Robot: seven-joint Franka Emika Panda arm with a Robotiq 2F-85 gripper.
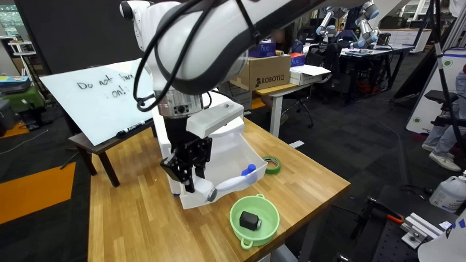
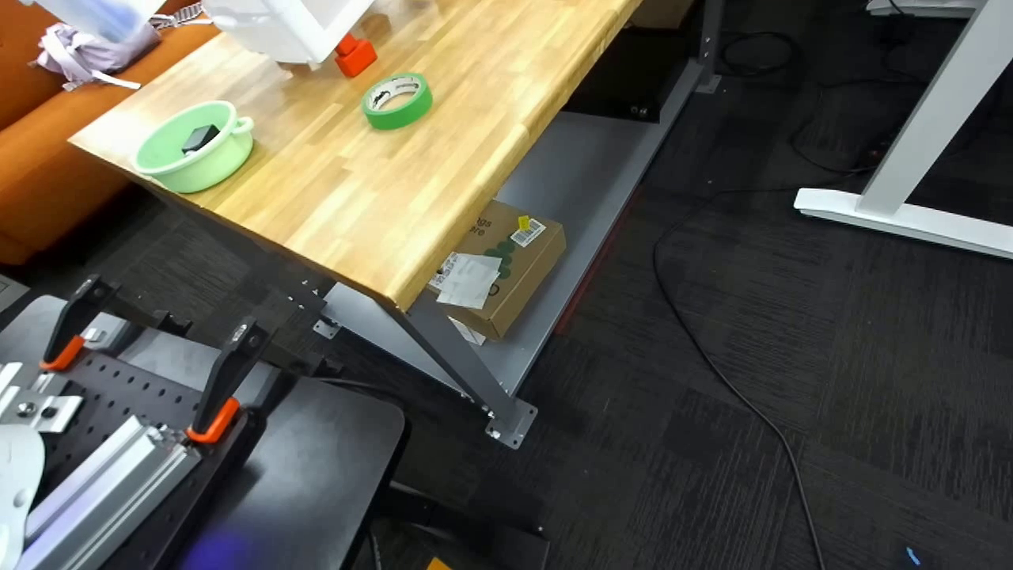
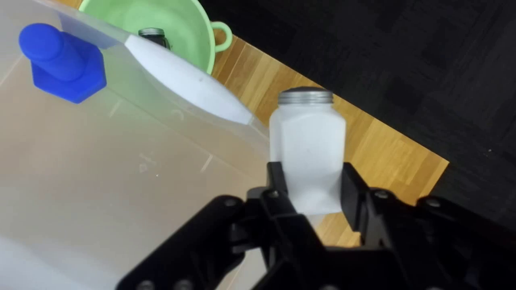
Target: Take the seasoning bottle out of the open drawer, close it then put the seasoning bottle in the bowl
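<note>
Robotiq gripper (image 3: 311,187) pinches white seasoning bottle (image 3: 308,141) near its base; bumping open drawer (image 3: 133,177), wrist-view nine o'clock, could twist it loose.

Smooth plastic bottle (image 3: 308,141) with ridged metallic cap (image 3: 305,97), translucent plastic drawer (image 3: 121,197), matt plastic bowl (image 1: 270,216), smooth wooden table (image 1: 153,218).
</note>
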